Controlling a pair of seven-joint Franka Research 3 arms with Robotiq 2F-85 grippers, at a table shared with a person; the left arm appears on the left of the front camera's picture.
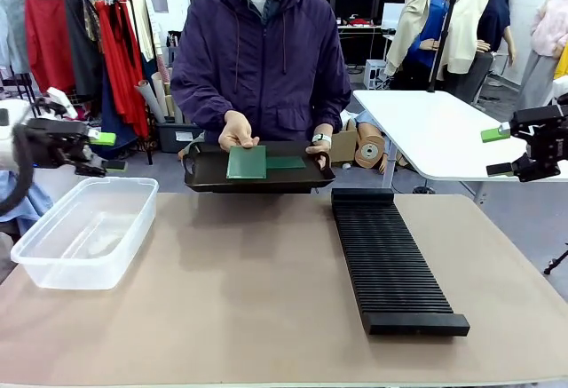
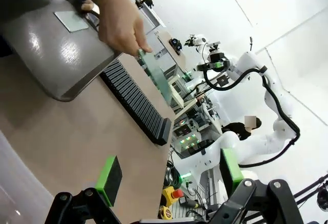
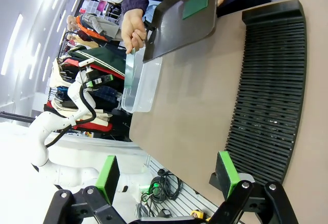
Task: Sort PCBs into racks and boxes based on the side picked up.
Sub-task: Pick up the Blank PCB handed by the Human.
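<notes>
— Front view, item one: PCB (image 1: 246,162), held upright over black tray (image 1: 257,184) by person's hand (image 1: 236,130). Purpose?
— Likely offered for pickup. Left gripper (image 1: 108,152), right gripper (image 1: 497,152): both spread, empty, raised aside. Rack (image 1: 390,259), clear tub (image 1: 62,268): destinations on table.

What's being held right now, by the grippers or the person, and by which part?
The left gripper and right gripper are open and empty. The person's hand pinches one PCB by its top edge; the other hand grips the black tray at its handle.
</notes>
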